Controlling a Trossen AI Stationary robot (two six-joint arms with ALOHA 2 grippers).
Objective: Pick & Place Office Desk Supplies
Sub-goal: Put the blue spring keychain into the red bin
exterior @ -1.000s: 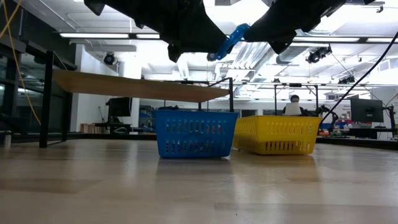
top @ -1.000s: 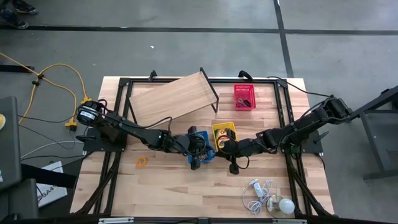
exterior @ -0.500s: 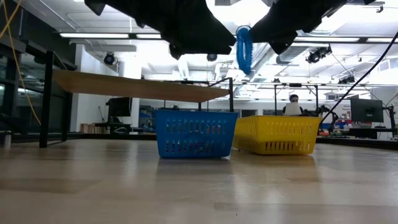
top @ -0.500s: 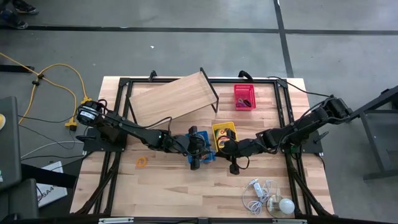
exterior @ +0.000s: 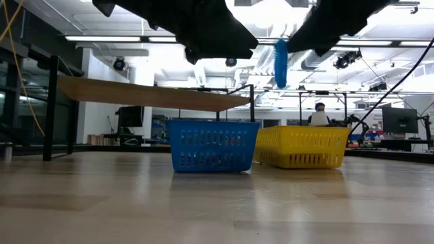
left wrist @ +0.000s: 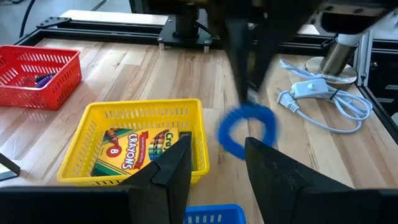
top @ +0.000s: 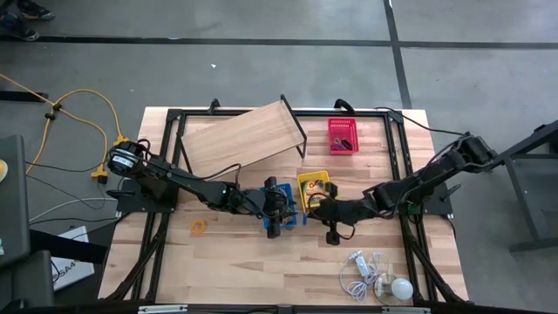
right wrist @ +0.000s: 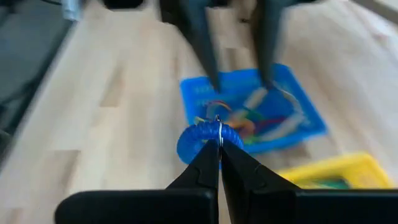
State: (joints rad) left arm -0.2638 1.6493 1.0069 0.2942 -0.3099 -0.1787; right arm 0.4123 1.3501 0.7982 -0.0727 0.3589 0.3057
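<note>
A blue coiled loop (left wrist: 247,129) hangs in the air above the blue basket (exterior: 213,144) and the yellow basket (exterior: 302,146), with my right gripper (right wrist: 219,146) shut on it. The blue basket (right wrist: 249,118) holds several rubber bands. A crayon box (left wrist: 140,152) lies in the yellow basket (left wrist: 87,134). My left gripper (left wrist: 214,146) stands open just short of the loop, with nothing between its fingers. In the high view the two grippers (top: 277,214) (top: 316,206) face each other at mid-table. A red basket (top: 342,135) sits at the far side. My right gripper pinches the blue loop's upper rim (right wrist: 208,134) between its two fingertips. The fingers (left wrist: 239,59) come slanting down from the table's right side. The loop (exterior: 281,62) hangs upright below them, lifted well clear of the baskets and the table.
A slanted wooden board (top: 244,138) on black legs stands at the far left. One orange rubber band (top: 199,227) lies on the table near the left arm. A white bulb (top: 399,288) and its cord (top: 362,266) lie at the near right.
My left gripper has opened and let go of the blue loop. The loop, which slanted between both grippers, has swung down to hang upright from my right gripper, which has carried it a little away from the left gripper.
</note>
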